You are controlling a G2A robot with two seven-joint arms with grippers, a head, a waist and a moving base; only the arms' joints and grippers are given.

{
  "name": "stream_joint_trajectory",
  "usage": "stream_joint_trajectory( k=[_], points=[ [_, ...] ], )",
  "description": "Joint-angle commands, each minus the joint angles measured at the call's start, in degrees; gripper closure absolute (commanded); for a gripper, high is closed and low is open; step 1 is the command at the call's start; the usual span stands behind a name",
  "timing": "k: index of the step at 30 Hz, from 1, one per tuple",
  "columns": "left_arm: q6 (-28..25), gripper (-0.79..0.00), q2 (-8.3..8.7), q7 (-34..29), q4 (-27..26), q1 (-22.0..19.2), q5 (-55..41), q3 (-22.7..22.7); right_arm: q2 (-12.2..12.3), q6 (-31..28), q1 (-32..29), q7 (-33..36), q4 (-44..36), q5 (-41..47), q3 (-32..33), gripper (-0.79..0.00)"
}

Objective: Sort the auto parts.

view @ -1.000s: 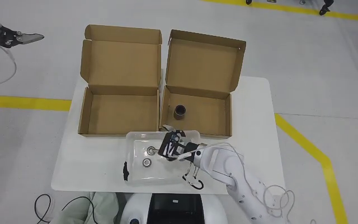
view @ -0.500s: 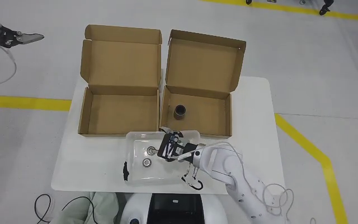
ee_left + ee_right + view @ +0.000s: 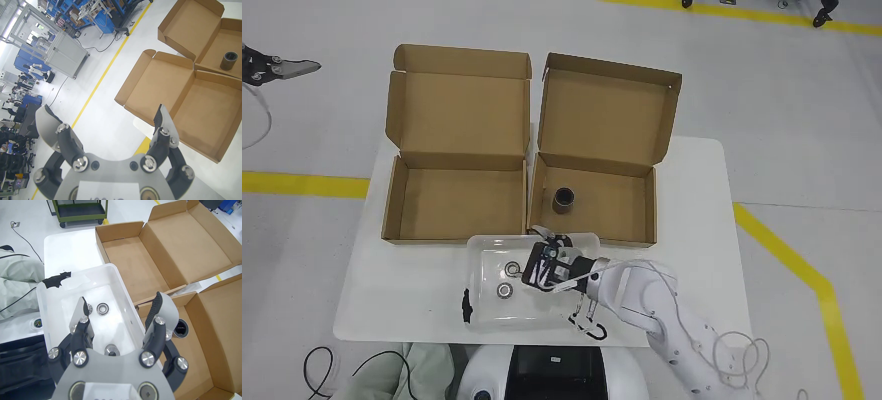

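Note:
A clear plastic bin [image 3: 527,318] stands at the table's front edge with two ring bearings [image 3: 512,268] [image 3: 505,290] in it. My right gripper [image 3: 548,262] hangs open over the bin's right half with nothing between its fingers. In the right wrist view the right gripper [image 3: 121,298] is above a bearing [image 3: 102,309], a second bearing [image 3: 89,307] partly behind one finger, and a metal sleeve [image 3: 112,349]. A dark cylinder [image 3: 564,199] stands in the right cardboard box [image 3: 622,210]. The left gripper [image 3: 282,68] [image 3: 102,108] is open over the floor, far left of the table.
The left cardboard box [image 3: 454,205] holds nothing; both boxes have lids folded back. Black tape [image 3: 466,305] sticks to the bin's left rim. The white table [image 3: 692,220] is bare to the right of the boxes. Grey cloth and cables lie near the front left.
The right gripper has shifted slightly to the left over the bin and stays open. The left arm has not moved.

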Motion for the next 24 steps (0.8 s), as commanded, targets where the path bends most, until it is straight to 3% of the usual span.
stream_joint_trajectory(
  k=[1, 11, 15, 24],
  points=[
    [0.0, -0.785, 0.00, 0.0, 0.0, 0.0, 0.0, 0.0, 0.3, -0.6, -0.8, 1.3, -0.5, -0.1, 0.4, -0.625],
    [0.0, -0.785, 0.00, 0.0, 0.0, 0.0, 0.0, 0.0, 1.8, -5.2, -4.1, 10.8, -1.1, 1.4, 1.7, -0.563],
    [0.0, -0.785, 0.00, 0.0, 0.0, 0.0, 0.0, 0.0, 2.1, -4.6, -4.1, 14.8, -1.0, 2.3, 1.8, -0.523],
    [0.0, -0.785, 0.00, 0.0, 0.0, 0.0, 0.0, 0.0, 2.2, -1.3, -2.3, 20.3, 2.0, 3.3, 1.0, -0.536]
  ],
)
